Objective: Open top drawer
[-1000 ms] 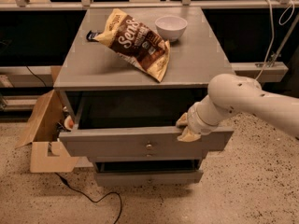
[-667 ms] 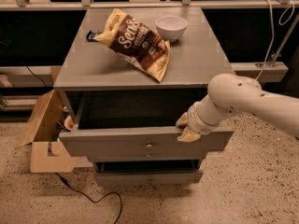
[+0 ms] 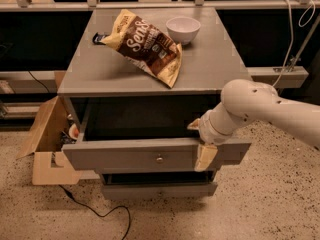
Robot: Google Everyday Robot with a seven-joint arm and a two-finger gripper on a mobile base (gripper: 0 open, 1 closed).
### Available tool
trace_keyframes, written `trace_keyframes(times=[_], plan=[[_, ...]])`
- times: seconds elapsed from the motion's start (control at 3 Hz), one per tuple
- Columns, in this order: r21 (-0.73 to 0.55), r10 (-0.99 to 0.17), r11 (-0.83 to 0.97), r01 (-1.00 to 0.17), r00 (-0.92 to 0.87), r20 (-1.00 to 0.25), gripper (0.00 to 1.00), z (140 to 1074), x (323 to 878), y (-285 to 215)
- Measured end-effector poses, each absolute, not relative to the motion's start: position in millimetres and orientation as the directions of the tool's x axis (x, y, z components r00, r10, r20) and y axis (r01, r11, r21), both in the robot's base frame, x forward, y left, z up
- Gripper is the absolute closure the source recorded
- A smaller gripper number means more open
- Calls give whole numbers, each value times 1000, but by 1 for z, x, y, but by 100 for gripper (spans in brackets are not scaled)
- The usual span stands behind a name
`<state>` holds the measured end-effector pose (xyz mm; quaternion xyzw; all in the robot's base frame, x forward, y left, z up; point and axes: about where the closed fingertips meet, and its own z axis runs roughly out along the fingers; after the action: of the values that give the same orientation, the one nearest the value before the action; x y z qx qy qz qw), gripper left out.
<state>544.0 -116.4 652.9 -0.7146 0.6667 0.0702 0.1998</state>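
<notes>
Cardboard box [image 3: 42, 134] sits left of the bench [image 3: 100, 69]. Top drawer [image 3: 115, 156] stands well out beneath the benchtop. Right of its knob [image 3: 159, 159], the hand [image 3: 198, 145] straddles the front's upper edge; it is open, not gripping. Little pulling seems left.

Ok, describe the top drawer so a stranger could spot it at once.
Find the grey cabinet with a chip bag and white bowl on top. Right beneath that top is the top drawer, pulled out, small knob centred, the gripper on its front's right end. The lower drawer beneath it is narrower and shorter.
</notes>
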Motion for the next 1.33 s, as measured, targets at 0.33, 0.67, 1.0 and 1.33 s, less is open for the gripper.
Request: trace_keyframes(times=[0.33,0.67,1.0,1.33], plan=[[-190,-926,-34,-981,103,-364,0,652,544,-116],[-157,-939,-52,-986,101,-328,0,644,538,-114],[-102,-957,-67,-993,93,-273,0,636,521,-114],[-12,-975,-61,-998,62,-214,27,627,490,-121]])
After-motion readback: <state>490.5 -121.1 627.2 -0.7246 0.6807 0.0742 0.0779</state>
